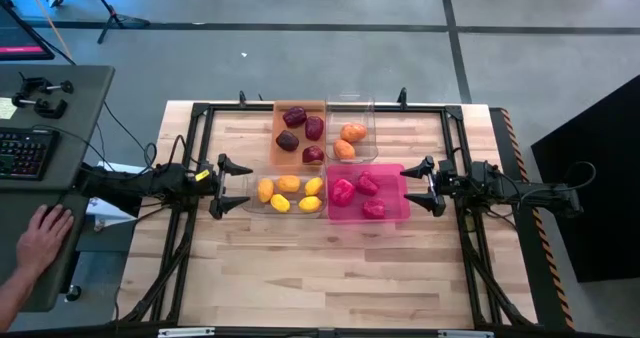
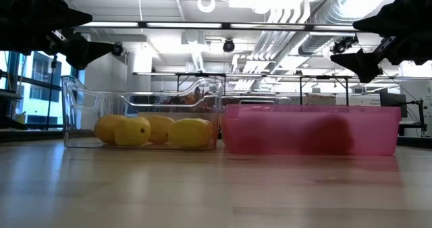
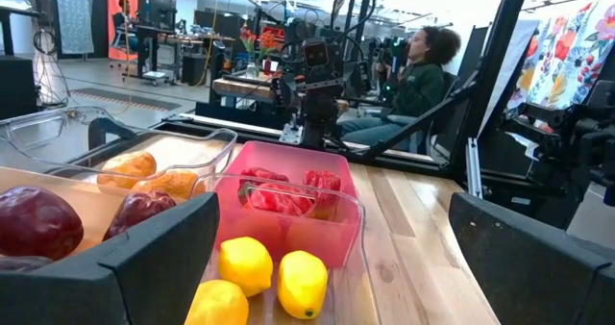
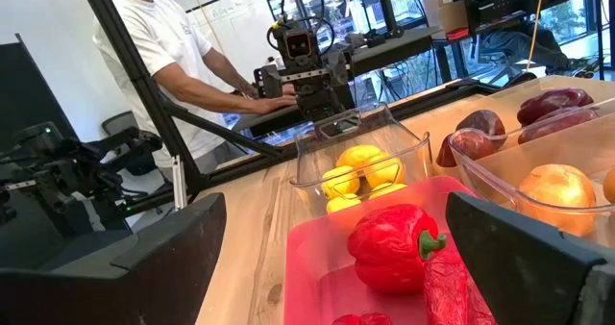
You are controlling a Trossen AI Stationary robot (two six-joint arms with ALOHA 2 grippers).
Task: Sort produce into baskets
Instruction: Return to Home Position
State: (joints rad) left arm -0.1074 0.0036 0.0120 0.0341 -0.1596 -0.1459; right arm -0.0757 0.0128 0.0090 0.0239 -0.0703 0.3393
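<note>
Four bins sit at the table's middle. The orange bin (image 1: pixel 299 134) holds several maroon pieces (image 1: pixel 294 116). A clear bin (image 1: pixel 351 131) holds two orange pieces (image 1: pixel 353 133). Another clear bin (image 1: pixel 285 195) holds several yellow pieces (image 1: pixel 288 184). The pink bin (image 1: pixel 366 194) holds three pink-red pieces (image 1: pixel 343 191). My left gripper (image 1: pixel 234 186) is open and empty, above the table just left of the yellow bin. My right gripper (image 1: pixel 420 185) is open and empty, just right of the pink bin. Each wrist view shows its own wide-open fingers (image 3: pixel 159 258) (image 4: pixel 144 258).
Black frame rails (image 1: pixel 200 118) run around the table. A side desk with a keyboard (image 1: pixel 25 153) stands at the left, with a person's hand (image 1: pixel 40 236) on its edge. Bare wood (image 1: pixel 320 268) lies on the near half of the table.
</note>
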